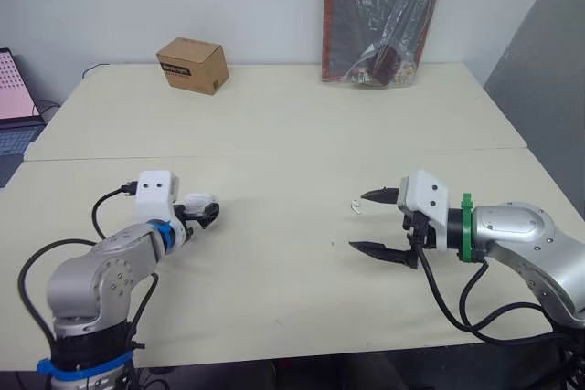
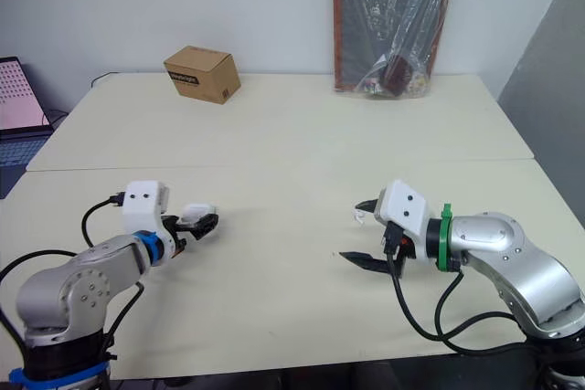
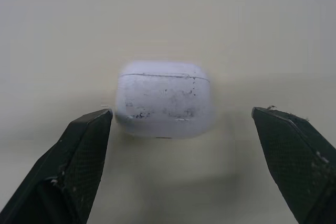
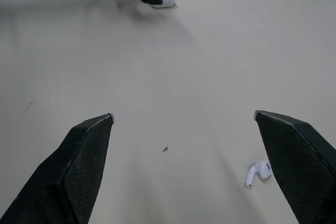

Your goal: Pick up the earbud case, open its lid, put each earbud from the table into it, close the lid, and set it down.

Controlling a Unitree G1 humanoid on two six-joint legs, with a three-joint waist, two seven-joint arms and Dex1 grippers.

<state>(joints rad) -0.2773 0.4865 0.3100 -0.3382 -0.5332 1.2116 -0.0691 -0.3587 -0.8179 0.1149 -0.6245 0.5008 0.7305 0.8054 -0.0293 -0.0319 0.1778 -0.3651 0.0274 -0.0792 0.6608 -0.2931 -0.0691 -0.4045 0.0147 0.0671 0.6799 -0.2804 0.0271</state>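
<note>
Two black fingers [image 3: 84, 150] of the left gripper [image 3: 181, 112] stood spread wide, one on either side of the earbud case [image 3: 164, 98], with a clear gap to it on each side and no contact. The case lay on the table [image 1: 274, 134] directly ahead of that gripper, just beyond the fingertips. Its lid seam showed as a thin unbroken line, so the lid was judged closed. The broader span of the case ran across the gap, from one finger toward the other. A closing stroke would therefore grip it across its width.

The right gripper [image 1: 364, 221] hovered well above the table well apart from the case, its fingers likewise spread and holding nothing. One earbud [image 1: 356, 206] lay on the table just beside the tip of one right finger. A second earbud could not be made out.

The left arm was clearly the nearer to the case and the right arm the nearer to the earbud. The pick-up step was judged not yet complete. The left gripper needed a short advance along its own axis before closing.
</note>
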